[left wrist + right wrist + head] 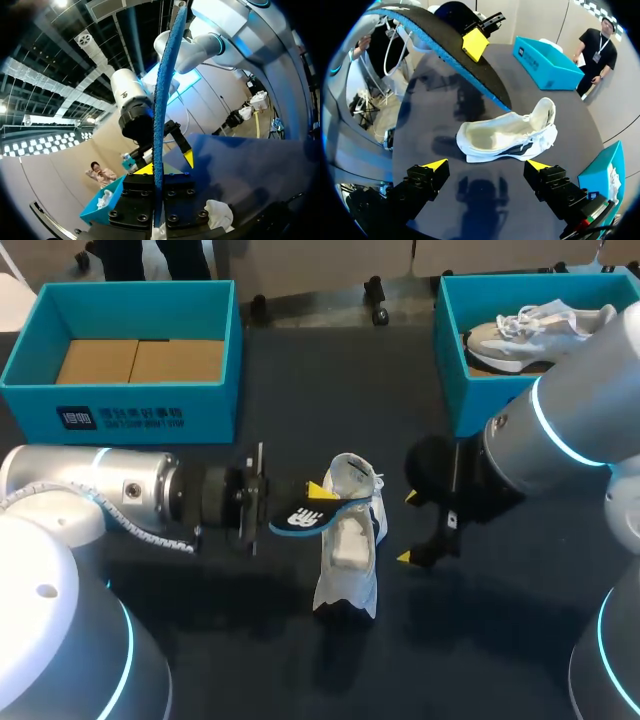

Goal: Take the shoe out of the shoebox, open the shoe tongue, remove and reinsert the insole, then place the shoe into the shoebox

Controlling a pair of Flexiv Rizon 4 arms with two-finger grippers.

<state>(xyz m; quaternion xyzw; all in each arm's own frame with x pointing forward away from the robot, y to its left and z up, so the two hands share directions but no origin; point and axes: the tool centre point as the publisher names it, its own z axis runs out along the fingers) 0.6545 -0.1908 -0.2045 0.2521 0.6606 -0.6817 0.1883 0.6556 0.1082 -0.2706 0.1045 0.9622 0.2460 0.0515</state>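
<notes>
left pincer (318, 496) grips the insole (300, 518) over the shoe (350, 550), right pincer (408, 527) gapes beside.

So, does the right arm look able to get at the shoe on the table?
Probably yes: the right pincer is open right beside the shoe, with bare table between them. The insole in the left pincer hangs over the shoe's other side.

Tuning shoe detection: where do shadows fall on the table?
Head view: soft shadows on the table under the left gripper and by the shoe. Right wrist view: darker patches beneath the insole and ahead of the right gripper.
</notes>
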